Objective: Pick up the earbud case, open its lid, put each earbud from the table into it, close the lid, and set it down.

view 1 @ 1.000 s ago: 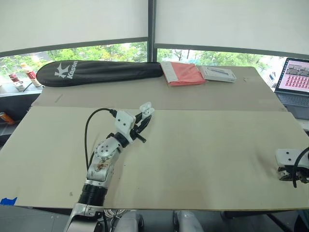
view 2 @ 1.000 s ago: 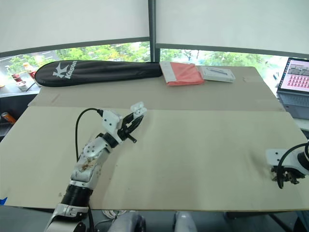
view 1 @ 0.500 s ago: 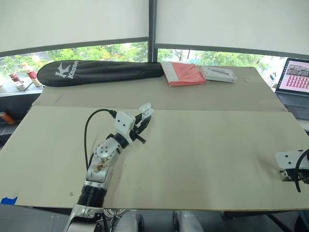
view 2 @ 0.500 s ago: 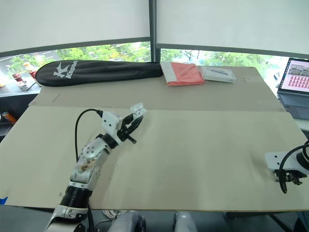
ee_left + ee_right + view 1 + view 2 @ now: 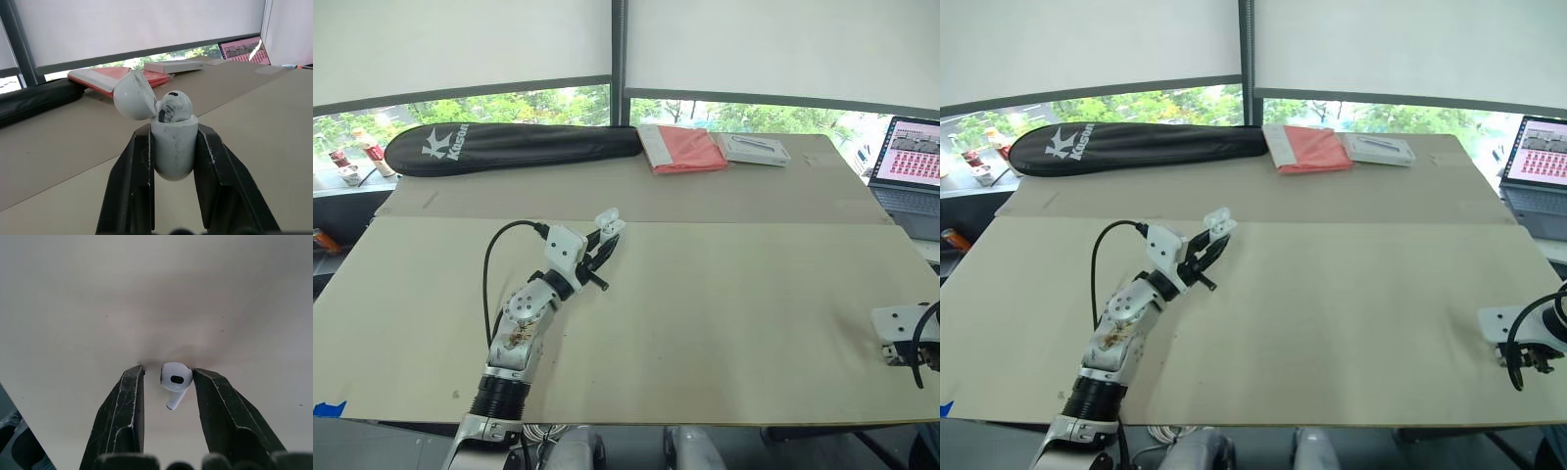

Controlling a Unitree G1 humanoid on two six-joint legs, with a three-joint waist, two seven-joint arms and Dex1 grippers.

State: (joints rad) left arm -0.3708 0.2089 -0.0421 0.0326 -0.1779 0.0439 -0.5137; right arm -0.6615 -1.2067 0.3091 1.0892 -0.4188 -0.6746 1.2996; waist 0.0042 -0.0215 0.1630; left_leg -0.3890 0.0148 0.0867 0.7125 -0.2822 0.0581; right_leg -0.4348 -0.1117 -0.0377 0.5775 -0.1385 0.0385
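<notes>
Inside the case (image 5: 173,142), one half-hidden earbud (image 5: 172,106).

Smooth glossy white plastic earbud case (image 5: 173,142), its body faintly scuffed grey, matt black plastic fingers (image 5: 137,166) of the left tool (image 5: 172,131), glossy white earbud (image 5: 175,377), matt beige bench (image 5: 724,313), black cloth racket bag (image 5: 509,145)

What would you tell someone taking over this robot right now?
Left gripper: shut on the earbud case, lid open, first earbud already inside.
Right gripper: open, straddling the second earbud lying on the table.
Done: case picked up, opened, first earbud in.
Left: grip the second earbud, put it in the case, close the lid, set the case down.
</notes>
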